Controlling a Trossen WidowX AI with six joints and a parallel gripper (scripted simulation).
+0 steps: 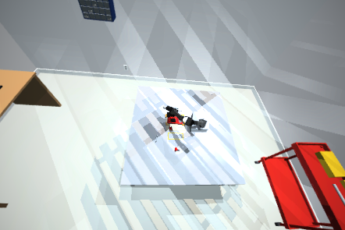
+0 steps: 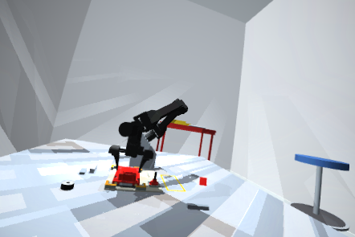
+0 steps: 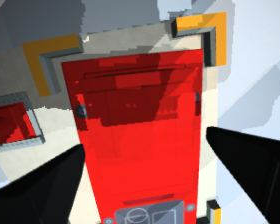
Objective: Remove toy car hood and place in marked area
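The red toy car (image 1: 177, 120) sits on a pale base with yellow corner brackets. Its red hood (image 3: 146, 155) shows as a smooth panel in the wrist view, lying on the car; its exact edges are hard to tell from the body. My gripper (image 2: 128, 169) (image 3: 146, 141) is open and empty, low over the car, with one finger on each side of the red panel and a gap on both sides in the wrist view. The marked area (image 1: 176, 139) (image 2: 177, 190), a yellow outline on the table, lies beside the base with nothing inside it.
A red piece with a black upright knob (image 2: 153, 181) stands between car and marked area. A red block (image 2: 203, 181) lies beyond the area, a dark bar (image 2: 198, 207) nearer the camera. A black wheel (image 2: 67, 185) and small grey pieces (image 2: 93, 169) lie on the car's other side.
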